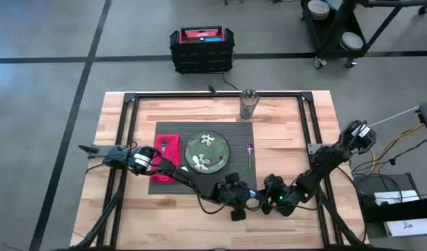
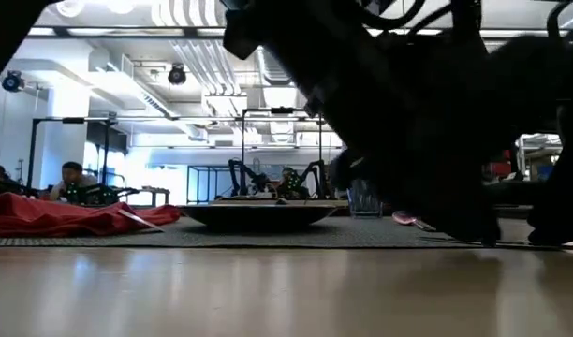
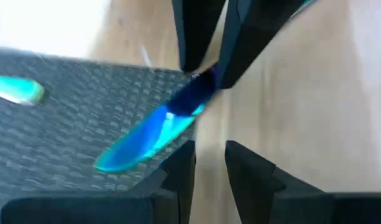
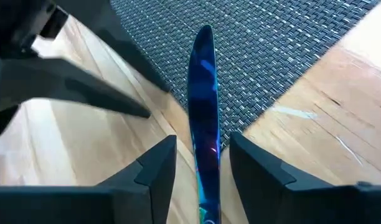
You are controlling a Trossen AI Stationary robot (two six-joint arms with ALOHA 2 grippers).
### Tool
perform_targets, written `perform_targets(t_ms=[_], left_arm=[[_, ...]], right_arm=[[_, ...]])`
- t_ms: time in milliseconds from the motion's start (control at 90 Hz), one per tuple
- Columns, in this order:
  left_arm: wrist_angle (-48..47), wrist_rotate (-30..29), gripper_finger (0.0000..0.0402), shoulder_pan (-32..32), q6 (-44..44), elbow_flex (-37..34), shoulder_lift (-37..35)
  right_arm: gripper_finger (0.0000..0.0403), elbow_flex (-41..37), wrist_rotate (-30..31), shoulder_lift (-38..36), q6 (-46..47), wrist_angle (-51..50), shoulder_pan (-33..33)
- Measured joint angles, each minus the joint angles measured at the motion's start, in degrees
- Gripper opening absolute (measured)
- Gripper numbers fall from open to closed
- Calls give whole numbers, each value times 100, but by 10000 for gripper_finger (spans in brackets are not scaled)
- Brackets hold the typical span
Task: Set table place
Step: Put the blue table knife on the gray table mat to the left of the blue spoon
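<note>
No words or numbers clear enough to read. Red and black box (image 1: 201,49) on floor has label on top, too small to read. White paper (image 1: 407,226) at right edge has dark marks, cannot read.

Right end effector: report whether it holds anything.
Holds nothing; open around the blue utensil, which lies between the right end effector fingers, its tip over the placemat.

Blue utensil (image 4: 203,118), grey woven placemat (image 4: 277,56), red napkin (image 1: 167,153), green flowered plate (image 1: 207,151).
</note>
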Motion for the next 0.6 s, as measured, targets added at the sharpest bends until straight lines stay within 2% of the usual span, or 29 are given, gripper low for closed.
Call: perform_targets(t_ms=[133,189,333,600], left_arm=[[137,-569,77,-63,1617,2,-2],[170,-602,77,-69,2099,2,-2],[202,-558,77,-68,2593,-11,98],[863,-494,77,-19,3065,-5,378]], right_arm=[[151,0,-4,0,-109,-8,2],[154,0,-2,-2,-92,-6,2],[156,0,12,28,-5,32,-18],[160,-2,19,226,-12,348,-103]])
